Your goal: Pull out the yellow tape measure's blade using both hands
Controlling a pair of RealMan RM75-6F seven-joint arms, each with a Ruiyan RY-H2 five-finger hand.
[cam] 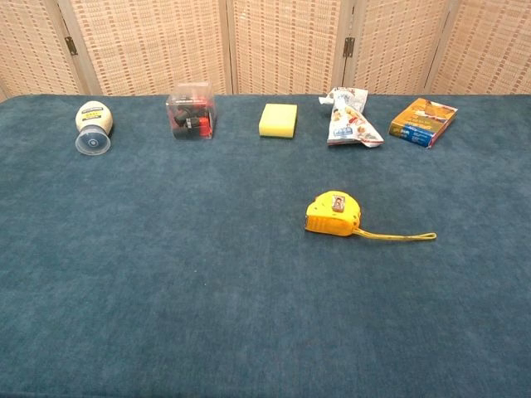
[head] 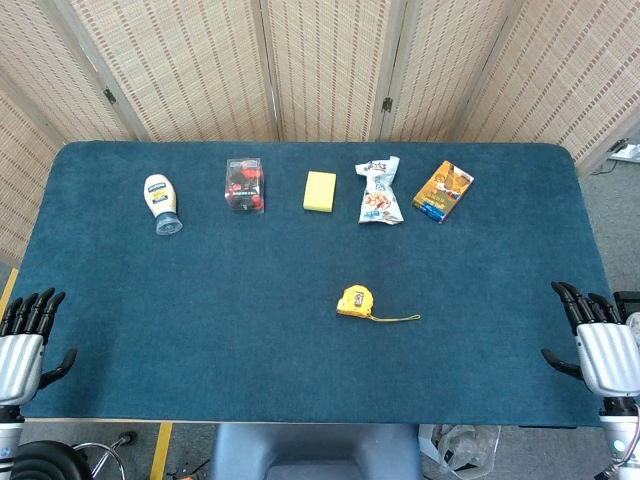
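Table (head: 300,330): both hands parked at near corners, left hand (head: 25,335) and right hand (head: 600,340), fingers straight and apart, holding nothing. Tape measure (head: 355,301) lies centre-right, nearer right hand; strap (head: 395,319) runs rightward.

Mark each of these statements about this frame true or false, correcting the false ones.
1. The left hand grips the yellow tape measure. False: it sits at the table's near left corner, holding nothing.
2. The tape measure's strap trails toward the robot's right. True.
3. The right hand is open at the table's right edge. True.
4. The yellow sponge lies beside the tape measure. False: it sits in the far row, between the clear box and the snack bag.
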